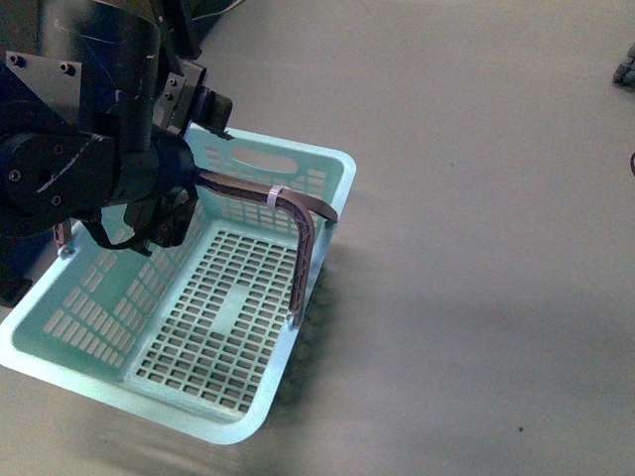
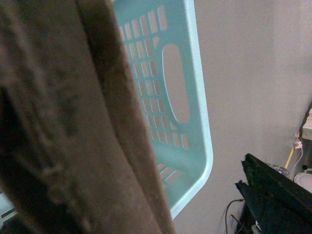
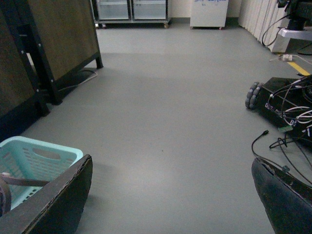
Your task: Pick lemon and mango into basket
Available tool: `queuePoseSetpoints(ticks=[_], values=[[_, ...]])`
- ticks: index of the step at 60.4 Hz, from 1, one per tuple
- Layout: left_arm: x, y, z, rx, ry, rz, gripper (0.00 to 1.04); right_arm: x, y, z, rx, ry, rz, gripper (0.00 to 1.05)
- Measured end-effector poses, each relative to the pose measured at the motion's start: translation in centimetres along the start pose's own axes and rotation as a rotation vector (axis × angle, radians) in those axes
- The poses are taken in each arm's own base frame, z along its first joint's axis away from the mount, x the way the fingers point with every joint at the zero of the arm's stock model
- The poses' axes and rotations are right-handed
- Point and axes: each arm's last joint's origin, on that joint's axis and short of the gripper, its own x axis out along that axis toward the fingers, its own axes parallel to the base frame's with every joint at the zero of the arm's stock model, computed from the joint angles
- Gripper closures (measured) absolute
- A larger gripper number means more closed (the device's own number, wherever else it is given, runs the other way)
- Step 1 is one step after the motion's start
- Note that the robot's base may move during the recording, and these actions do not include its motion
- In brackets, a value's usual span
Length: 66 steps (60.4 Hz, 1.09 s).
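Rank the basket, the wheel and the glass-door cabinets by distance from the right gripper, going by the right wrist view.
1. Basket, beside one finger of the right gripper.
2. Wheel, farther off on the other side.
3. Glass-door cabinets, at the room's far end.

Light: dim and even, as I saw it | shadow: soft, lay on floor (image 1: 476, 198) right of basket (image 1: 327, 169) | left wrist: handle (image 2: 58, 122) up close, was blurred | right wrist: clear, far end brighter
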Motion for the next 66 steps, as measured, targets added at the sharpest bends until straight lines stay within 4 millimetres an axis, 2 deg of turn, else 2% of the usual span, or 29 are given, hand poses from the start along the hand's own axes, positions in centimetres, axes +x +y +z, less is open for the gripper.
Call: queuePoseSetpoints(ticks=[24, 28, 35, 45, 47, 58, 61, 66], values=[[-0.1, 0.7, 1.0, -0.061, -0.026, 0.042, 0.94, 0.0, 0.0, 0.0, 0.000, 0.000, 0.000, 0.09], [-1.0, 0.7, 1.0, -0.080, -0.009, 0.038, 1.00, 0.0, 0.0, 0.0, 0.000, 0.000, 0.000, 0.09], [-3.0, 0.7, 1.2, -0.069, -0.002, 0.027, 1.00, 0.0, 0.0, 0.0, 0.000, 0.000, 0.000, 0.09], [-7.3, -0.4, 2.6, -0.090, 0.000, -0.006, 1.00, 0.0, 0.0, 0.0, 0.000, 0.000, 0.000, 0.09], [-9.2, -1.0, 3.3, -0.102, -0.007, -0.023, 1.00, 0.0, 0.0, 0.0, 0.000, 0.000, 0.000, 0.09], [-15.9, -3.0, 5.4, -0.145, -0.027, -0.099, 1.00, 0.0, 0.0, 0.0, 0.000, 0.000, 0.000, 0.09], [-19.6, -4.2, 6.2, -0.167, -0.034, -0.153, 1.00, 0.0, 0.0, 0.0, 0.000, 0.000, 0.000, 0.09], [-22.9, -4.9, 6.9, -0.180, -0.042, -0.199, 1.00, 0.0, 0.0, 0.0, 0.000, 0.000, 0.000, 0.09]])
